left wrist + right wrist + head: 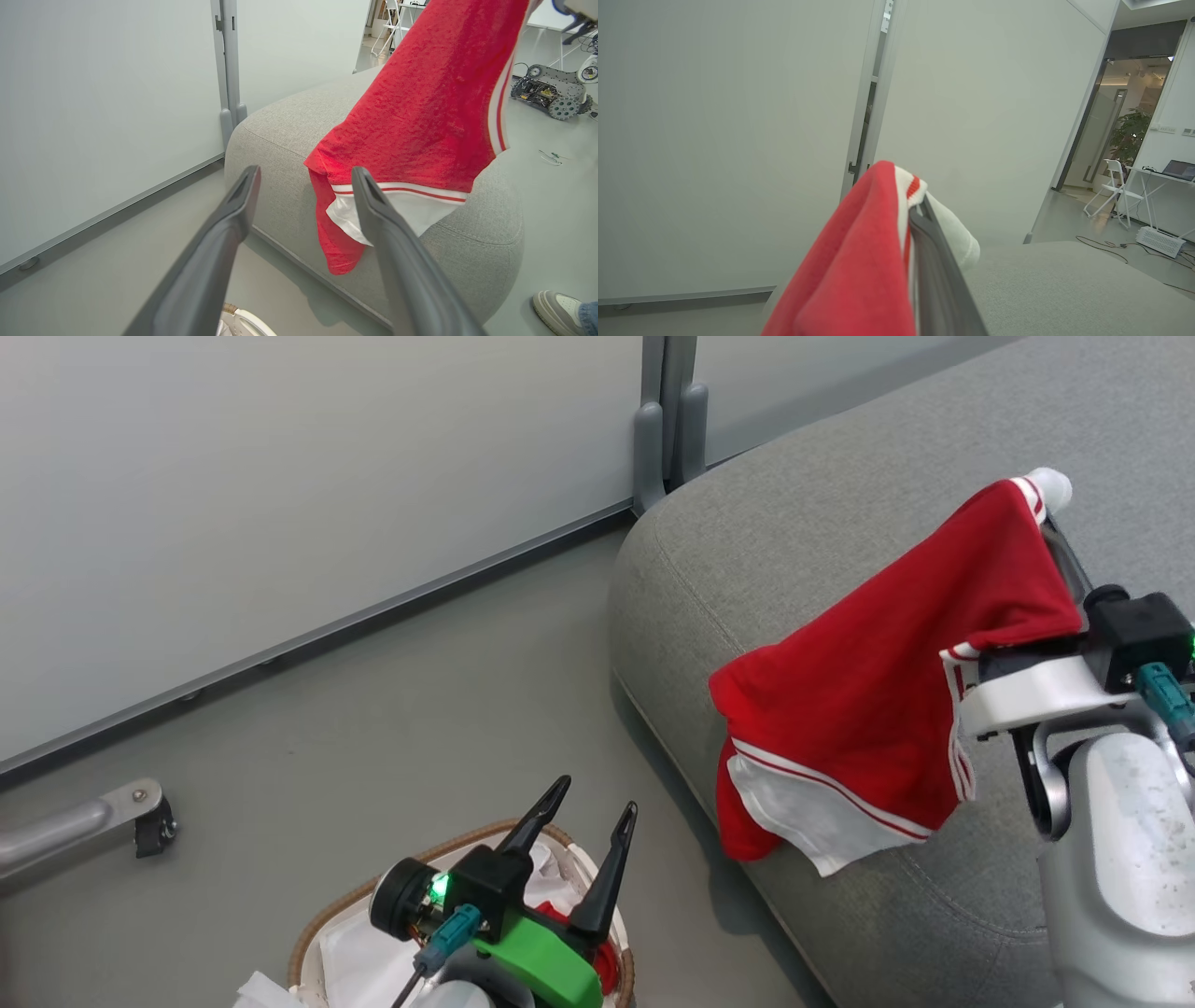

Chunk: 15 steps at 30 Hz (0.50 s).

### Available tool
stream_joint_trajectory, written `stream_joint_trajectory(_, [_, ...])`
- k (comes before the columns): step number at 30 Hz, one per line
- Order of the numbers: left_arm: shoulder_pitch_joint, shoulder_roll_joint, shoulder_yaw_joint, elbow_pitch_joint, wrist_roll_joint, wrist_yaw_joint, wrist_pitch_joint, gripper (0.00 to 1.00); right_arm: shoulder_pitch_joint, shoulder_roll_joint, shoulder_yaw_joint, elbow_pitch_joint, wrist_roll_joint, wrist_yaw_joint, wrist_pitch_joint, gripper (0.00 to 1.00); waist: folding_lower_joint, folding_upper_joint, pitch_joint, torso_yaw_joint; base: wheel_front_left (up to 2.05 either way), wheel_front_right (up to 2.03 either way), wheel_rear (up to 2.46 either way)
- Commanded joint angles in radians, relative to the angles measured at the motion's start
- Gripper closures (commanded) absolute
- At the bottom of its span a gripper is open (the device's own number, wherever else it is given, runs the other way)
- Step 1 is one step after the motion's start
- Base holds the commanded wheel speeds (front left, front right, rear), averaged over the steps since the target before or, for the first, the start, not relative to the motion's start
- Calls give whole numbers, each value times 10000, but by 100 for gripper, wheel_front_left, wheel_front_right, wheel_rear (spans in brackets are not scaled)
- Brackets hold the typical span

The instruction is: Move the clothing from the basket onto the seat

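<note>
Now the bright-red sports garment with white panels [868, 681] hangs over the edge of the grey fabric sofa [822, 495], pinched in the right gripper [920, 212]. Another red piece [609, 963] lies in the brown-rimmed white basket [336, 909] beneath the left gripper [598, 795], fingers spread. A person's shoe [556, 308] stands near the sofa.

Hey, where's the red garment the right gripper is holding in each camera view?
Head view: red garment, right of centre, hanging from the right gripper.
Left wrist view: upper right, beyond the left gripper.
Right wrist view: bottom centre, draped against that gripper.
Shared landmark: the grey sofa.
</note>
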Motion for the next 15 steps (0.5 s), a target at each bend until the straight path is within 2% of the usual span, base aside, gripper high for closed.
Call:
stream_joint_trajectory(1, [-221, 36, -59, -54, 152, -22, -8, 0, -349, -37, -136, -70, -80, -14, -53, 100, 0, -1, 375, -5, 0, 0, 0])
stream_joint_trajectory(6, [-645, 42, -278, -155, 332, -23, -8, 0, -1316, -42, -550, -184, -545, -14, -53, 100, 0, -1, 1186, 344, 0, 0, 0])
stream_joint_trajectory(10, [-1111, 101, -386, -247, 564, -23, -8, 0, -2676, -260, -1016, -159, -735, -14, -51, 100, 0, -1, 2035, 692, 0, 0, 0])
stream_joint_trajectory(15, [-1851, 236, -552, -357, 788, -23, -8, 0, -4650, -1070, -1571, 96, -873, -14, -51, 100, 0, -1, 3287, 1223, 0, 0, 0])
